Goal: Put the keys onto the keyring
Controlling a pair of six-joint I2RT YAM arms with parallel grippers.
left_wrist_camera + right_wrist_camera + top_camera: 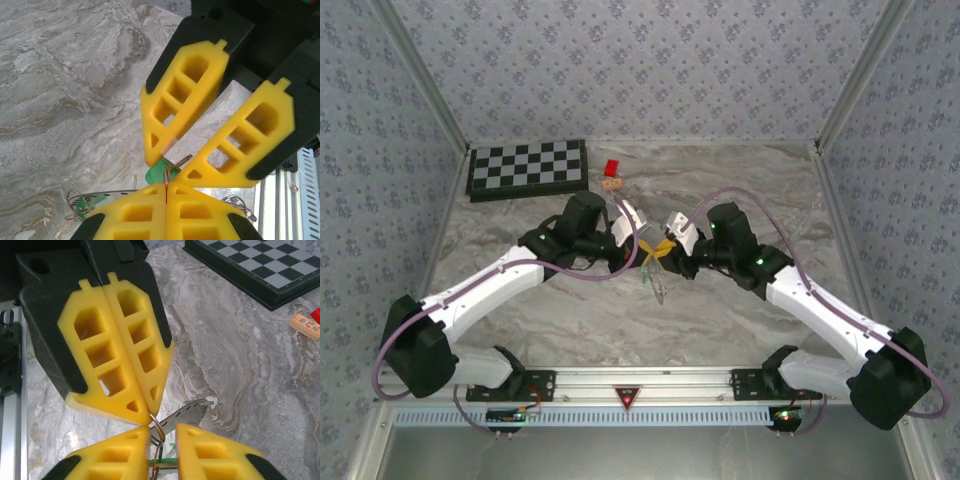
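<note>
Left gripper point(165, 194) | clamped on keyring point(156, 432) | right gripper point(162, 436) spread around it

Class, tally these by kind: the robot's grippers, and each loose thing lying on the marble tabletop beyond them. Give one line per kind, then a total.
grippers: 2 (left gripper, right gripper)
chessboard: 1
red block: 1
tan piece: 1
total: 5
</note>
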